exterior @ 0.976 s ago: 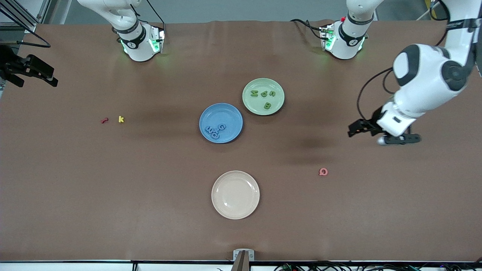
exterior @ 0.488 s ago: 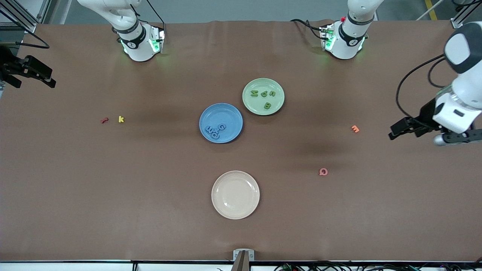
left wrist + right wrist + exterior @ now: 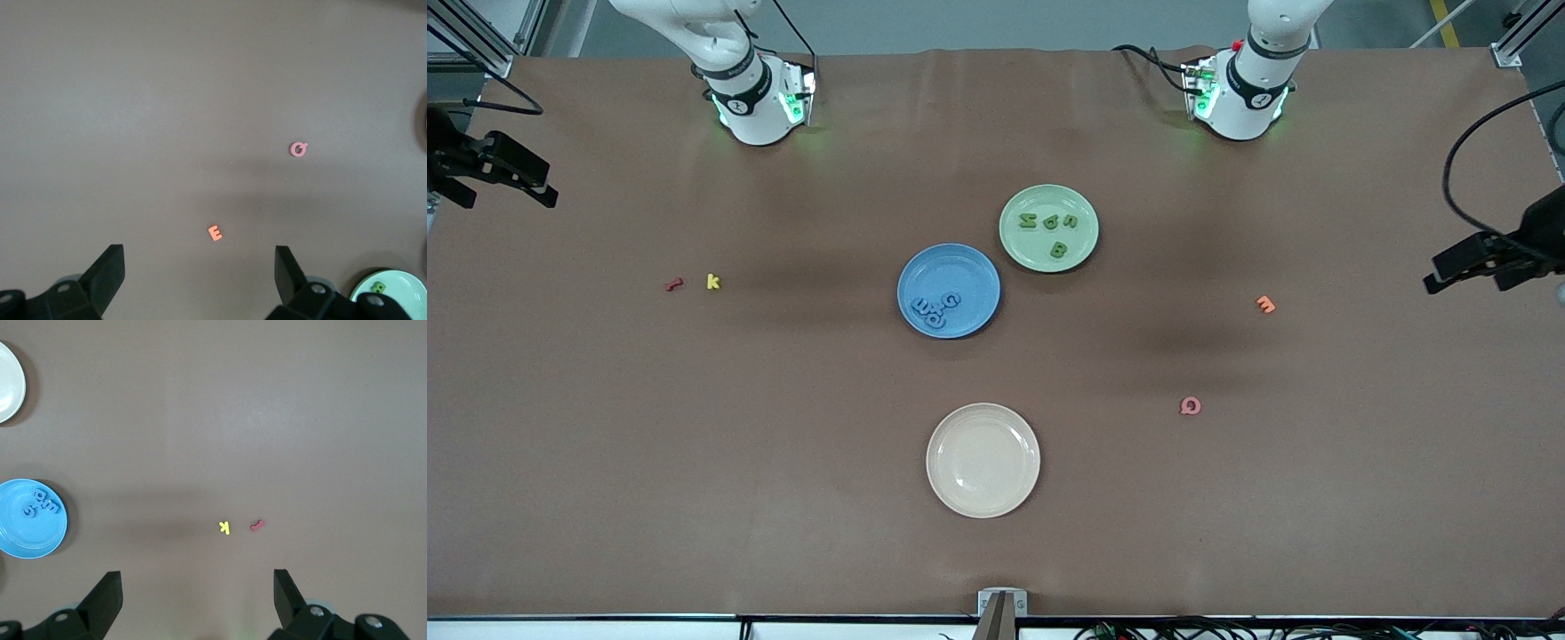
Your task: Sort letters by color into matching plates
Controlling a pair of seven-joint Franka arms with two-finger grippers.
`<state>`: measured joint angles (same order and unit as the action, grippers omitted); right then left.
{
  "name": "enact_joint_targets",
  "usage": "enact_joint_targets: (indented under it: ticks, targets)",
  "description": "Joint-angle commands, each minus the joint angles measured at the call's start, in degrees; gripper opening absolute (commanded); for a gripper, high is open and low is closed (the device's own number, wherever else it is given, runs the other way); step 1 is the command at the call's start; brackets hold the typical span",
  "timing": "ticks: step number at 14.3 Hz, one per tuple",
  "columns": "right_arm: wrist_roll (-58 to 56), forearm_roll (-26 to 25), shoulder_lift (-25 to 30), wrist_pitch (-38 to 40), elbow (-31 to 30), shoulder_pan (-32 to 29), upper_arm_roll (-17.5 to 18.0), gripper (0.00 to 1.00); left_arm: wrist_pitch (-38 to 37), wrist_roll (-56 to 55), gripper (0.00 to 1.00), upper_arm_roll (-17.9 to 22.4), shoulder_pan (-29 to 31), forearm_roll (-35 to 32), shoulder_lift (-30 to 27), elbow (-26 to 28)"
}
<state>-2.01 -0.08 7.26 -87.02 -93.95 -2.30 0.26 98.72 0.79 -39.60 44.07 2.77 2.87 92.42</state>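
Observation:
The blue plate [image 3: 960,271] sits mid-table with several blue letters [image 3: 934,309] piled in it. Near it, farther from the front camera, the pale green plate [image 3: 1080,209] holds several dark green letters [image 3: 1058,250]. My left gripper [image 3: 1458,271] hangs open and empty over the left arm's end of the table; in its wrist view the left gripper [image 3: 199,257] is above bare tabletop. My right gripper [image 3: 525,173] waits open and empty over the right arm's end; in its wrist view the right gripper [image 3: 197,577] sees the blue plate [image 3: 27,537] far off.
A cream plate [image 3: 983,498] lies nearer the front camera than the blue plate. An orange E [image 3: 1265,305] and a pink Q [image 3: 1190,406] lie toward the left arm's end. A yellow k [image 3: 712,282] and a red letter [image 3: 673,284] lie toward the right arm's end.
My left arm has swung away toward its end of the table, uncovering the orange E. The right gripper has barely moved. Plates and letters stayed put.

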Motion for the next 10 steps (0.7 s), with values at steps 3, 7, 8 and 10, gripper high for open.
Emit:
enact_joint_targets:
  ticks: [3,7,8,10]
  targets:
    - [-0.9,1.0,0.4,-0.5,-0.5,-0.4,0.4,1.0,-3.1,0.8,0.99,0.5,-0.1,-0.7,-2.9,-2.0]
    - [-1.0,0.9,0.5,-0.3,-0.5,-0.4,0.4,1.0,-3.0,0.7,0.99,9.7,-9.3,-0.7,-2.9,-2.0]
    - [-1.0,0.9,0.5,-0.3,-0.5,-0.4,0.4,1.0,-3.0,0.4,0.99,14.4,-14.5,-0.7,-2.9,-2.1]
    - [-1.0,0.9,0.5,-0.3,-0.5,-0.4,0.4,1.0,-3.1,0.2,0.99,25.5,-25.5,-0.7,-3.0,-2.0]
